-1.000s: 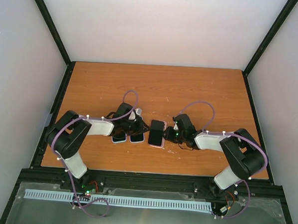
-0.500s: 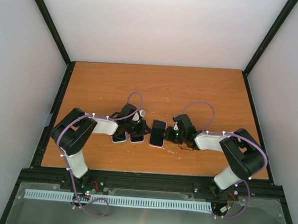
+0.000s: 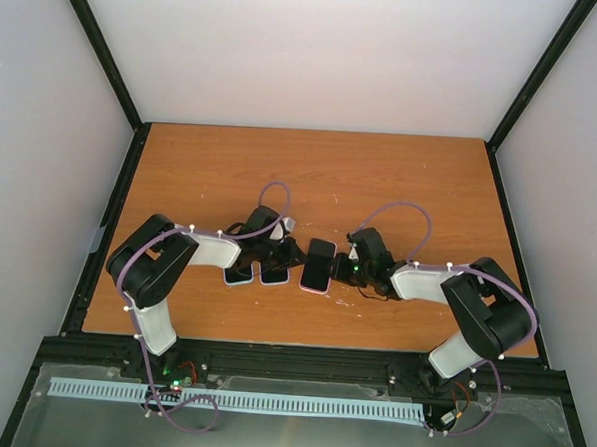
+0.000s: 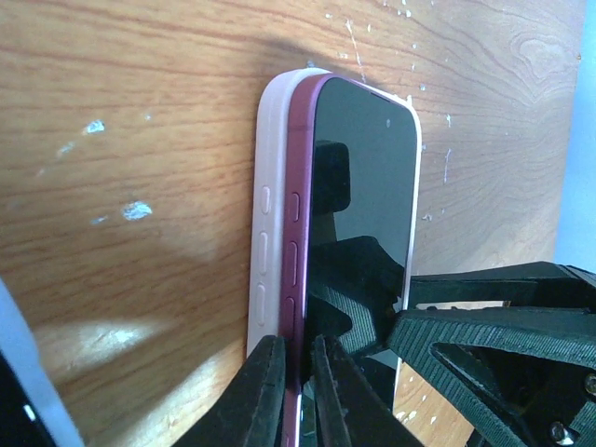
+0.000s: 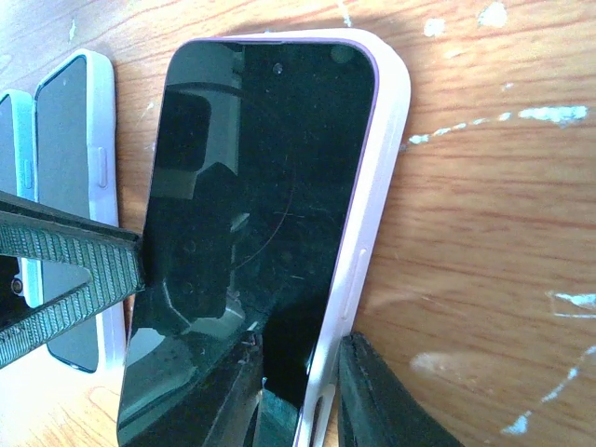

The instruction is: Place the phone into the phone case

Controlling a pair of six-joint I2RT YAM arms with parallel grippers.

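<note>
A maroon phone point(image 4: 363, 177) with a black screen lies face up in a pale pink phone case point(image 4: 268, 214) on the wooden table point(image 3: 400, 189). Its left edge stands a little above the case wall. My left gripper point(image 4: 296, 396) is shut on that raised left edge of the phone point(image 3: 317, 265). My right gripper point(image 5: 300, 405) is part open over the opposite side, with one finger on the screen point(image 5: 251, 214) and the other outside the case wall point(image 5: 377, 186). In the top view, the left gripper point(image 3: 291, 254) and the right gripper point(image 3: 342, 271) flank the phone.
Two other phones in light cases point(image 3: 257, 274) lie side by side just left of the phone, under my left wrist. They also show in the right wrist view point(image 5: 70, 121). Black frame rails point(image 3: 109, 214) border the table.
My left gripper has moved slightly right at the phone's left edge, where it now grips. The right arm and the phone have barely moved.
</note>
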